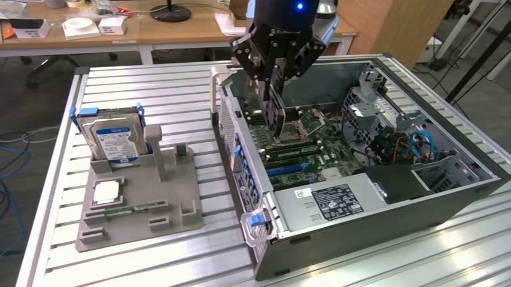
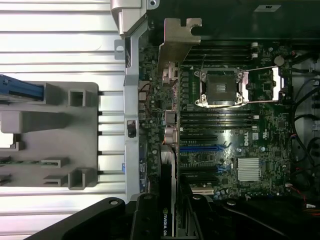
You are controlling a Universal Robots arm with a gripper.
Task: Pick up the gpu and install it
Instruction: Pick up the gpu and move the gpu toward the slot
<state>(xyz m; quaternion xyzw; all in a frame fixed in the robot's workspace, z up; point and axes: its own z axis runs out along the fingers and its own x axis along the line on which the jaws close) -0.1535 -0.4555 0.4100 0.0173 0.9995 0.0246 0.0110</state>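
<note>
Slatted metal surface (image 1: pixel 152 84) carries everything. The open case (image 1: pixel 383 221) lies on its side at 3 o'clock of the exterior view, board (image 1: pixel 319 155) facing up. A grey holder (image 1: pixel 179 203) sits on the surface at 9 o'clock from the case, apart from it.

Your hand (image 1: pixel 273 81) hangs over the case at 12 o'clock of the board and is clenched on the gpu (image 1: pixel 277 119), one finger on each face. The card stands upright, edge-on, with its lower edge in the air above the board, at 9 o'clock from the CPU socket (image 1: pixel 307 124). It is not touching or seated in a slot. In the wrist view the hand (image 2: pixel 170 220) grips the gpu (image 2: pixel 170 165) seen along its thin edge. Its silvery bracket (image 2: pixel 177 42) is at the far end, just beside the case's rear wall. The board (image 2: pixel 250 145) and socket (image 2: pixel 222 87) lie beyond it.

A box with a white label (image 1: pixel 335 200) fills the case at 6 o'clock of the board.

On the holder (image 2: pixel 30 120): the hard drive (image 1: pixel 116 140) stands upright at its 12 o'clock end. A CPU chip (image 1: pixel 106 192) lies flat at 6 o'clock from the drive. A green memory stick (image 1: pixel 131 210) lies just beside the chip, also toward 6 o'clock.
</note>
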